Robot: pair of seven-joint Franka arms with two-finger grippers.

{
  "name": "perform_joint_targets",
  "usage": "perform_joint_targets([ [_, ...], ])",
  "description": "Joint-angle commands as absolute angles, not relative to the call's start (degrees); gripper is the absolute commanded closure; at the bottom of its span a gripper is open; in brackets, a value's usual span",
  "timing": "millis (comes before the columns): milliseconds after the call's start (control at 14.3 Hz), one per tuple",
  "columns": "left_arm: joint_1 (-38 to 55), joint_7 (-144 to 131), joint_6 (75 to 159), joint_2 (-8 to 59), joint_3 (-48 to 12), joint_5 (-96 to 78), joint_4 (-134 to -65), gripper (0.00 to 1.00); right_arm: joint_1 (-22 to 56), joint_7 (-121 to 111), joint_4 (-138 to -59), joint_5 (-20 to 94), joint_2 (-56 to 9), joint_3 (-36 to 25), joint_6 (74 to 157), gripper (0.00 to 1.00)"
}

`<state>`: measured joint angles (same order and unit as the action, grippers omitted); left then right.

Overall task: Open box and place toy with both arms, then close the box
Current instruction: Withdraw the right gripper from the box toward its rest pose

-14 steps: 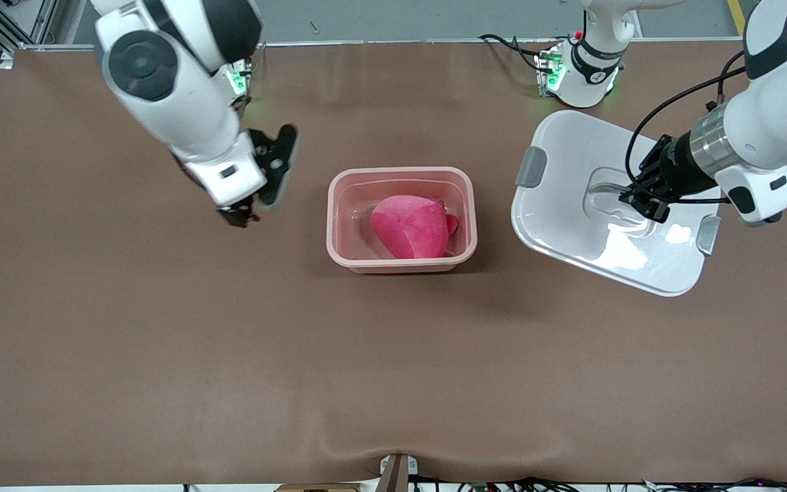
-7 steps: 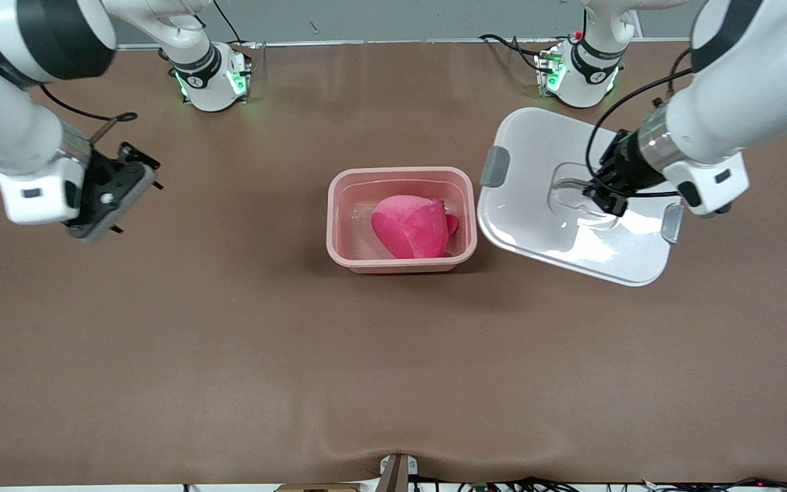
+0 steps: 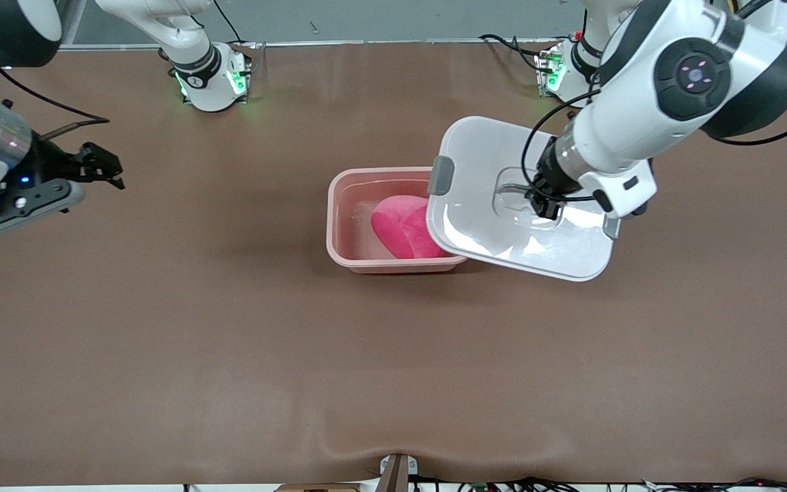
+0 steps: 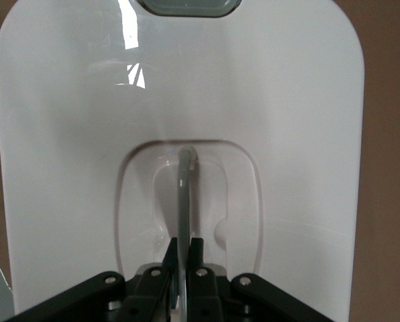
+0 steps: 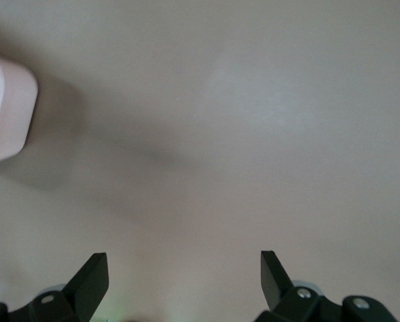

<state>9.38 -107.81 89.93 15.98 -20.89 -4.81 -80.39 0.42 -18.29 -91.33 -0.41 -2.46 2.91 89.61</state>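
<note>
Box: the translucent pink tub (image 3: 366, 225) sits mid-table, open, its end toward the left arm partly under the lid.
Toy: the hot-pink plush (image 3: 400, 225) lies inside the tub, so placing looks done; only closing seems left.
Lid: the white lid (image 3: 503, 225) hangs tilted over the tub's end toward the left arm, one grey clip (image 3: 440, 175) above the tub; it is not seated.
Left gripper: the left gripper (image 3: 544, 205) is clamped on the lid's grey recessed handle (image 4: 184, 201), a central hold that lets the lid hang roughly balanced for lowering.
Right gripper: the right gripper (image 3: 96, 167) is moving away over bare table toward the right arm's end, jaws spread and empty, well apart from the tub, leaving the lid's path free.
Risk: the tilt may catch a rim unless levelled.
</note>
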Motion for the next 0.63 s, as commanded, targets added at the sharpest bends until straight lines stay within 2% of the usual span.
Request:
perform_joint_targets([
  [0, 11.9, -112.2, 92.4, 17.5, -20.9, -2.7, -80.1, 1.00, -2.9, -13.6, -91.8, -1.0, -1.0, 2.2, 90.9, 0.00],
  [280, 16.0, -118.9, 95.2, 20.6, -20.9, 0.0, -80.1, 1.00, -3.1, -6.9, -92.1, -0.5, -0.9, -1.8, 90.9, 0.00],
  [560, 18.8, -123.9, 98.4, 22.4, -20.8, 0.5, -80.2, 1.00, -3.2, -2.0, -92.3, 0.1, -0.1, -2.5, 91.4, 0.00],
])
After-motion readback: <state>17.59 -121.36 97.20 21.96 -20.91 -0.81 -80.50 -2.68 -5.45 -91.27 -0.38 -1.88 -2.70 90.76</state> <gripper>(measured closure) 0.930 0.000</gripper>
